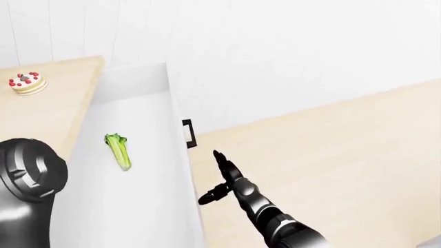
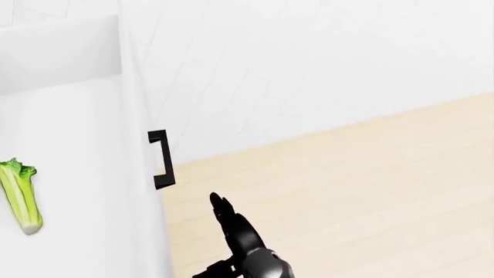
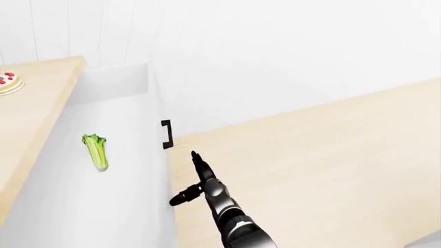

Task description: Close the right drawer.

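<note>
One black three-finger right hand [image 1: 222,174] reaches up from the bottom edge of the left-eye view on a dark jointed forearm, fingers [image 1: 219,160] extended straight and together, pointing up toward the black bracket-shaped drawer handle [image 1: 187,133]. Thumb sticks out sideways to the view's left, its tip near the drawer's front panel edge. Hand is unclenched, grasping nothing. Fingertips sit just below the handle, not touching it as far as the views show; a strip of pale wood floor [image 1: 345,155] shows between them.

Open white drawer [image 1: 138,206] is pulled out, a long white box running from the handle's left down to the bottom of the view. Handle is mounted on its front panel, the drawer's right edge in these views. Inside the drawer, left of the handle: one green celery stalk [image 1: 118,150] lying flat on the drawer bottom, leafy end toward the top, pale end toward the bottom, well apart from the walls. Nothing else visible in the drawer.

Left of the drawer, far from the handle, a light wooden countertop [image 1: 48,113] carries a small white cake with red toppings [image 1: 26,83] near the top-left corner. Round dark-grey joint of the left arm [image 1: 27,175] fills the bottom-left corner; the left hand itself is out of frame. White panelled wall [image 1: 289,46] is above the handle.
</note>
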Motion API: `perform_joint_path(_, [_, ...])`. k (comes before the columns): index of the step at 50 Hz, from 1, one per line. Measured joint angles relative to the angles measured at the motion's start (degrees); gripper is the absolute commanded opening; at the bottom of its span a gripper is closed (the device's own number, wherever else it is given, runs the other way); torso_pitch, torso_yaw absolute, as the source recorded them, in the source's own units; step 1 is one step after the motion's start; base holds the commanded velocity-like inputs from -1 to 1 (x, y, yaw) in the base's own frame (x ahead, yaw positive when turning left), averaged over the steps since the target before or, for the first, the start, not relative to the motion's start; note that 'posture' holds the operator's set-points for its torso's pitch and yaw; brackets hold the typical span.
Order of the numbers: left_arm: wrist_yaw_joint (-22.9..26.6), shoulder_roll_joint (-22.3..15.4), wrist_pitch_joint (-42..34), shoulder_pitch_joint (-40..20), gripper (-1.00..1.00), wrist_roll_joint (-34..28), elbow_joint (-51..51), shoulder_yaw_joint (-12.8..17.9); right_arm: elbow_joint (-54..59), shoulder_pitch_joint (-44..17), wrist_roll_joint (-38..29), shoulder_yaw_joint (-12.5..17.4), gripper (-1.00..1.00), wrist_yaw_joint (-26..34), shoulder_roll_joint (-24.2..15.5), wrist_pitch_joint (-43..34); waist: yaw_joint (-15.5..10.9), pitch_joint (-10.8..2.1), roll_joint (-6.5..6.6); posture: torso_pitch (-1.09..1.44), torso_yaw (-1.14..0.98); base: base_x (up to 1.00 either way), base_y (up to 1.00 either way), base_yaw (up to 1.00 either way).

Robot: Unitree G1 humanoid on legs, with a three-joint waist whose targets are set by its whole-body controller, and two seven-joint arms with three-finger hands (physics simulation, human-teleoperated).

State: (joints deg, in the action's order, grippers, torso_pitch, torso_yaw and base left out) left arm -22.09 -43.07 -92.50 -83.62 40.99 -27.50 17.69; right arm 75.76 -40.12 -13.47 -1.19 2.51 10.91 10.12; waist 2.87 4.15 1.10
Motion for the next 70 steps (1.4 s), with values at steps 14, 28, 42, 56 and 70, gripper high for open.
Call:
perform_joint_path(14, [-0.60, -0.42, 0.00, -0.72, 1.00, 0.76, 0.49, -0.12, -0.04, 0.27, -0.60, -0.26, 1.00, -0.24, 1.04, 0.18, 0.09, 0.02, 0.03, 0.00, 0.00, 0.00, 0.00, 0.00])
perform_joint_path(28, [-2.24, -0.94, 0.00, -0.98, 1.00, 2.87, 0.90, 0.08, 0.02, 0.35, -1.09, -0.59, 1.00, -0.56, 2.16, 0.14, 0.18, 0.13, 0.08, 0.00, 0.00, 0.00, 0.00, 0.00])
perform_joint_path(42, [-2.94, -1.45, 0.00, -0.93, 1.00, 4.02, 0.99, 0.41, -0.05, 0.37, -1.26, -0.80, 1.00, -0.48, 3.27, 0.65, 0.26, 0.09, 0.28, 0.00, 0.00, 0.00, 0.00, 0.00])
perform_joint_path(56, [-2.00, -1.37, 0.00, -2.25, 1.00, 2.72, 1.60, -0.52, -0.29, 0.11, -1.74, -1.09, 1.00, -0.70, 3.99, 0.19, 0.32, 0.10, 0.35, 0.00, 0.00, 0.00, 0.00, 0.00])
perform_joint_path(70, [-2.65, -2.02, 0.00, -2.63, 1.00, 3.81, 1.96, -0.33, -0.48, 0.16, -2.27, -1.45, 1.00, -1.06, 5.05, 0.14, 0.42, 0.07, 0.37, 0.00, 0.00, 0.00, 0.00, 0.00])
